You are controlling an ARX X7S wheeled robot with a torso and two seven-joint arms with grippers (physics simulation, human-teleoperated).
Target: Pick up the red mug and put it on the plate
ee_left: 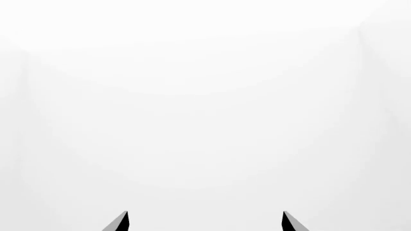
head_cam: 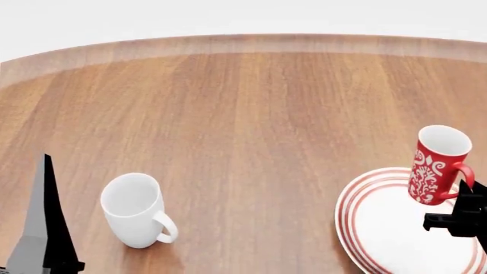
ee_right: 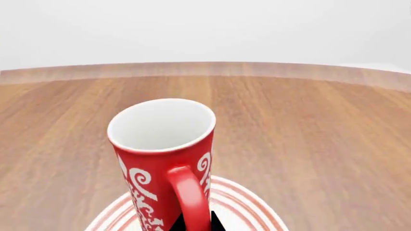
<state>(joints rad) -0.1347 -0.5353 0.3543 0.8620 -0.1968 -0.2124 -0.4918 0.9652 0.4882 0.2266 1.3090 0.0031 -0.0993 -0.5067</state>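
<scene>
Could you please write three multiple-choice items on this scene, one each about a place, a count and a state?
1. Where is the red mug?
A. over the plate
B. beside the white mug
C. at the table's far edge

2. How many mugs are in the head view?
A. one
B. two
C. three

3. How is the right gripper?
A. open
B. shut on the red mug's handle
C. out of view

Answers: 1 A, it hangs tilted above the ringed plate. 2 B, one red, one white. 3 B, the handle sits in it.
</scene>
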